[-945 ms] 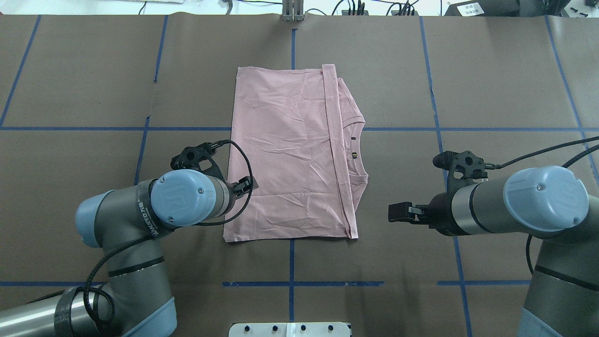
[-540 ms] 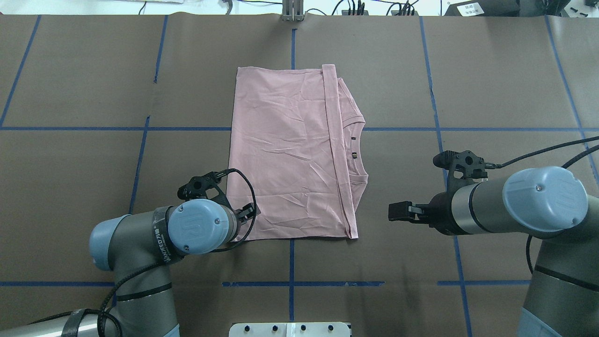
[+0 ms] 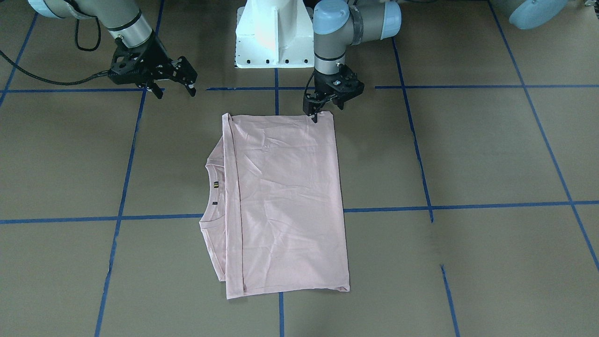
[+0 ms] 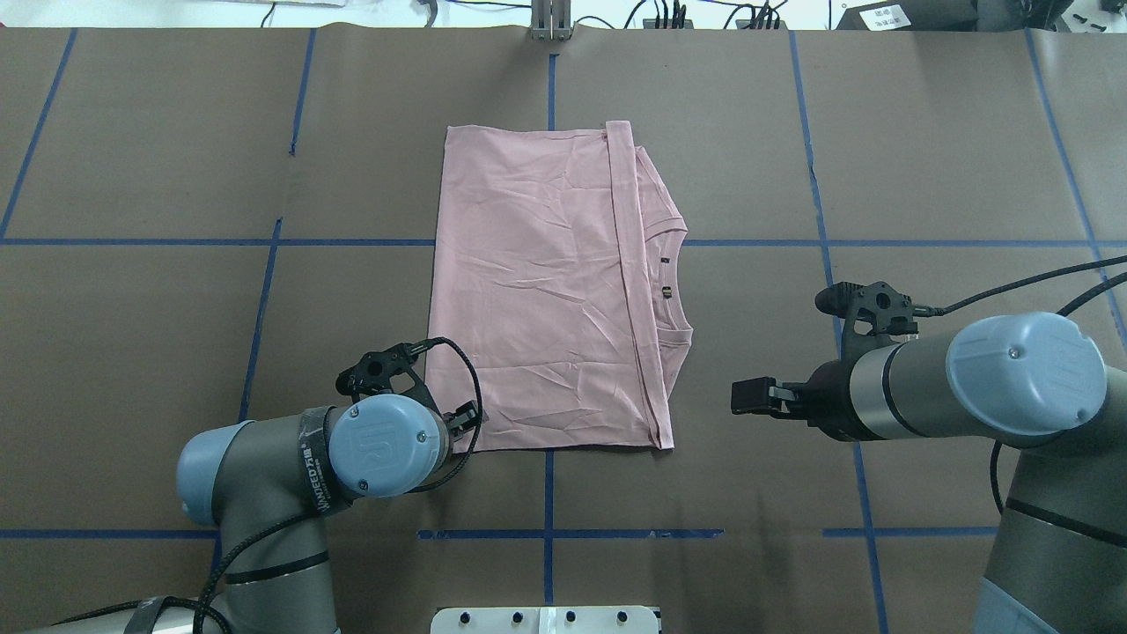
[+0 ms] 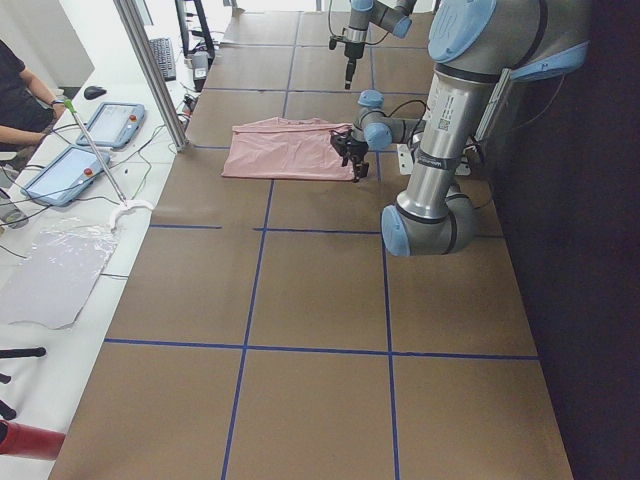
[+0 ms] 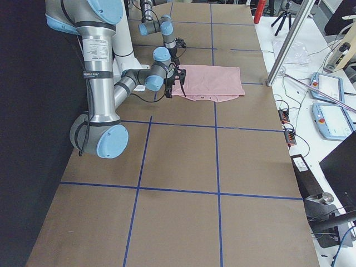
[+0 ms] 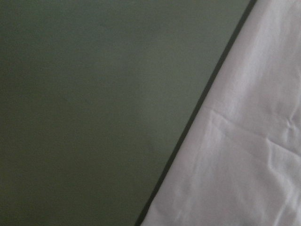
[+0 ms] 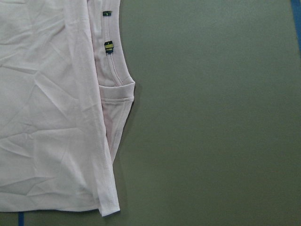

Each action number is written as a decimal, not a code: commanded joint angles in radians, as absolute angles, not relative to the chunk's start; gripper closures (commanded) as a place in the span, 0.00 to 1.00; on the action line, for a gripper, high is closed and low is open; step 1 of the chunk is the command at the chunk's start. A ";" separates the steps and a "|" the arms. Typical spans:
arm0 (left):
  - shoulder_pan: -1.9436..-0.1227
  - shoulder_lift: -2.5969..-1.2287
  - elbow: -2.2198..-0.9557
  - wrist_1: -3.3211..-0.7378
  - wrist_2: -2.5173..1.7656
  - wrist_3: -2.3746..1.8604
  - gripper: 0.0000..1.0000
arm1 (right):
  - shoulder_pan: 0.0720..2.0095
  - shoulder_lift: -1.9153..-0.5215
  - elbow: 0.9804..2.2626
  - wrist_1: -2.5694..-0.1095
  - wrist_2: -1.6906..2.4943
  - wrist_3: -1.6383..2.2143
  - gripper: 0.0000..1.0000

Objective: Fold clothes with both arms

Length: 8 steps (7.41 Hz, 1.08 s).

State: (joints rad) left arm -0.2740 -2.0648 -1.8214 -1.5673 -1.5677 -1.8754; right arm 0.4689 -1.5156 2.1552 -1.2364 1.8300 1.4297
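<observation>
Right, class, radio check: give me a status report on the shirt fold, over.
Left claw open at near corner of T-shirt. Right claw open, off the cloth. T-shirt flat, partly folded. No obstruction seen.

I count 1 pink T-shirt (image 4: 537, 291) | 2 arms: left arm (image 4: 264, 467), right arm (image 4: 924, 379) | 2 grippers: left gripper (image 3: 327, 111), right gripper (image 3: 176, 93) | 1 white pedestal base (image 3: 273, 32)

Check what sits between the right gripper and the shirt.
Nothing: only a bare strip of brown table separates the right gripper from the shirt, as the overhead view shows.
</observation>
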 commanded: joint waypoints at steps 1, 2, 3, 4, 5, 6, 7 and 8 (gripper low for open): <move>-0.273 -2.066 -1.819 -1.566 -1.568 -1.875 0.04 | 0.474 -1.516 2.155 -1.236 1.830 1.430 0.00; -0.275 -2.068 -1.813 -1.568 -1.566 -1.870 0.05 | 0.474 -1.516 2.155 -1.236 1.830 1.430 0.00; -0.276 -2.068 -1.812 -1.568 -1.566 -1.867 0.05 | 0.476 -1.516 2.155 -1.236 1.830 1.430 0.00; -0.278 -2.068 -1.807 -1.568 -1.566 -1.867 0.06 | 0.476 -1.517 2.155 -1.236 1.830 1.430 0.00; -0.278 -2.068 -1.809 -1.568 -1.566 -1.865 0.06 | 0.476 -1.517 2.155 -1.236 1.830 1.430 0.00; -0.279 -2.068 -1.807 -1.568 -1.566 -1.865 0.12 | 0.476 -1.519 2.155 -1.236 1.830 1.430 0.00; -0.281 -2.068 -1.807 -1.569 -1.566 -1.865 0.21 | 0.476 -1.517 2.155 -1.236 1.830 1.430 0.00; -0.281 -2.068 -1.807 -1.569 -1.566 -1.867 0.34 | 0.477 -1.517 2.157 -1.236 1.830 1.430 0.00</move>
State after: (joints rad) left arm -0.2798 -2.0678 -1.8073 -1.5687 -1.5662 -1.8657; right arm 0.4761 -1.5175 2.1554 -1.2364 1.8301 1.4297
